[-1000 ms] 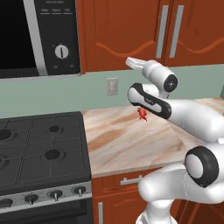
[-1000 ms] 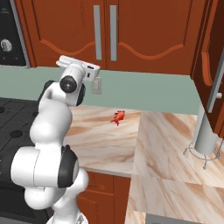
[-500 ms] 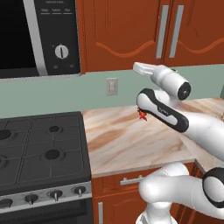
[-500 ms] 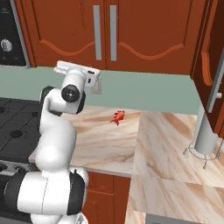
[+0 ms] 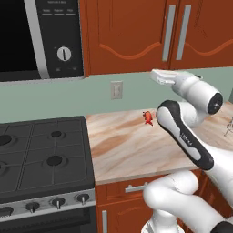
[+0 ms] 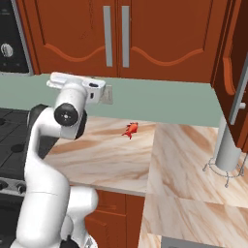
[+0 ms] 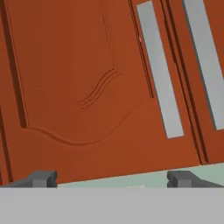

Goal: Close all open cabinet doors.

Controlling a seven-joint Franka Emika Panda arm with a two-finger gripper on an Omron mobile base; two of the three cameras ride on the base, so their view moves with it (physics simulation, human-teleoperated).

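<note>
Cabinet doors (image 5: 125, 36) up on the wall above the counter (image 5: 132, 150) look flush, two of them side by side with their long grey bar handles (image 5: 169, 32) nearly touching at the seam. In the right base view there's another door (image 6: 236, 72) at the far right edge that stands swung out from its cabinet, with its grey handle (image 6: 238, 99) facing into the room, just above a grey post on a wire stand (image 6: 227, 147).

Arm is raised with its white hand section level with the green backsplash (image 5: 100, 95), pointing left in the left base view, below the closed pair. The end effector (image 7: 112, 178) is spread wide: in the hand view the two dark finger tips (image 7: 41, 178) sit far apart at the bottom with nothing between them. That camera looks straight at a closed door (image 7: 83, 87) tilted in frame, raised panel with the curvy edge, one handle (image 7: 159, 70) running down it and the neighbor's handle (image 7: 204, 57) at the right. Not touching the door as far as I can tell.

Also around: a small red thing (image 5: 148, 117) lying on the marble counter near the backsplash, a wall outlet (image 5: 116, 89), a gas stove (image 5: 43, 154) on the left and the black microwave (image 5: 41, 36) above it.
</note>
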